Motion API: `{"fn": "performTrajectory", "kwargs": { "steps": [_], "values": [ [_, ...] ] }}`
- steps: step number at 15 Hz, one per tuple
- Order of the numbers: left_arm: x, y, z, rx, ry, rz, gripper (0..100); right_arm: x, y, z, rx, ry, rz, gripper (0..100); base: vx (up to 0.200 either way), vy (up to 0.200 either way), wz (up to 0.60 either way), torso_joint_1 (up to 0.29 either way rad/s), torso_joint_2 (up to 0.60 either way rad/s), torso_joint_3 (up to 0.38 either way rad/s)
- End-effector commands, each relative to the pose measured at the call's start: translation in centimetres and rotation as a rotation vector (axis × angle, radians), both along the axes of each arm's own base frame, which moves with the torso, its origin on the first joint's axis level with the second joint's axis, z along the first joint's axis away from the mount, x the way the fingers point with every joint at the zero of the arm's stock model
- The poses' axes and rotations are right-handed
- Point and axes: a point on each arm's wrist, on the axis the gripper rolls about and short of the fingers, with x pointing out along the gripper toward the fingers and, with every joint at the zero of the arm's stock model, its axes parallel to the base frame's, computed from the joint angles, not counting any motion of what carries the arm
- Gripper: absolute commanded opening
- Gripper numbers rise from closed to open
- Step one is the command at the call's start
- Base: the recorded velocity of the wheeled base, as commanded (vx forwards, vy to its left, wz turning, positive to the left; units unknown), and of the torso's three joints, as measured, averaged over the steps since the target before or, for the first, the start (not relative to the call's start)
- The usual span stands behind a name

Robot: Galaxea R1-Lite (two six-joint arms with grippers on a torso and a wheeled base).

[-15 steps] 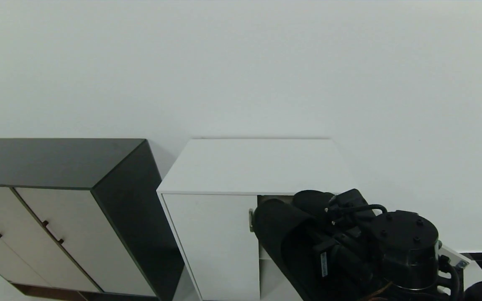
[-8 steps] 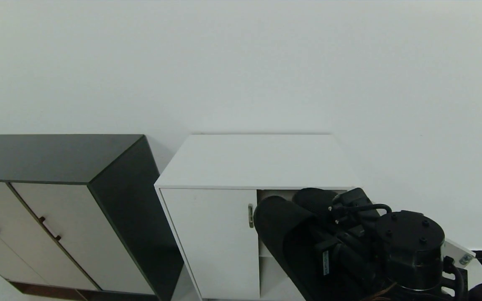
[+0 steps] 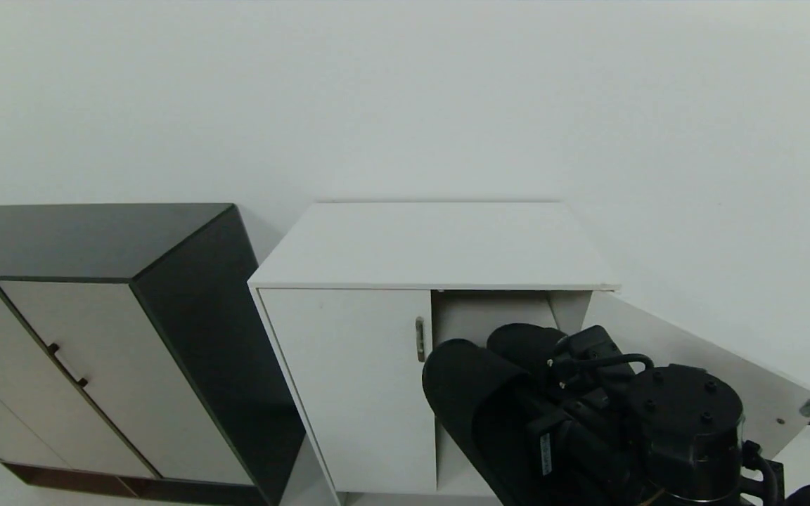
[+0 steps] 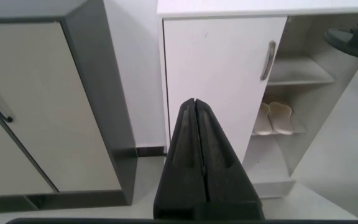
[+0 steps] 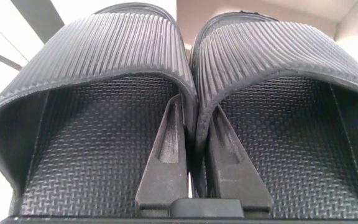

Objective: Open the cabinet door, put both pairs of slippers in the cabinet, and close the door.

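While in right gripper (image 5: 195, 107), black slippers (image 5: 104, 68); beige pair (image 4: 274, 117) on shelf (image 4: 297, 129)

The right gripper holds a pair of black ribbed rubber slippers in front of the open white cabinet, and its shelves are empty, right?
Not quite: the shelves are not empty. The left wrist view shows a pair of cream slippers lying on a lower shelf inside the white cabinet. The right gripper does hold the black ribbed rubber slippers before the open cabinet.
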Motion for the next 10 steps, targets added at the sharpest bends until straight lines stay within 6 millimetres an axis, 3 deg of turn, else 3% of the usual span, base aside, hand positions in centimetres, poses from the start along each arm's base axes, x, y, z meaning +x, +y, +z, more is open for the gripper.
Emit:
{"fn": "performTrajectory", "kwargs": {
  "steps": [1, 10],
  "values": [
    [0.00, 0.00, 0.01, -0.001, -0.001, -0.001, 0, 0.01, 0.07, -0.15, -0.004, 0.003, 0.001, 0, 0.000, 0.000, 0.00, -0.222, 0.53, 0.315],
    [0.00, 0.00, 0.01, -0.001, -0.001, -0.001, 0, 0.02, 0.10, -0.31, -0.004, 0.009, 0.001, 0, 0.000, 0.000, 0.00, -0.207, 0.53, 0.318]
  ]
}}
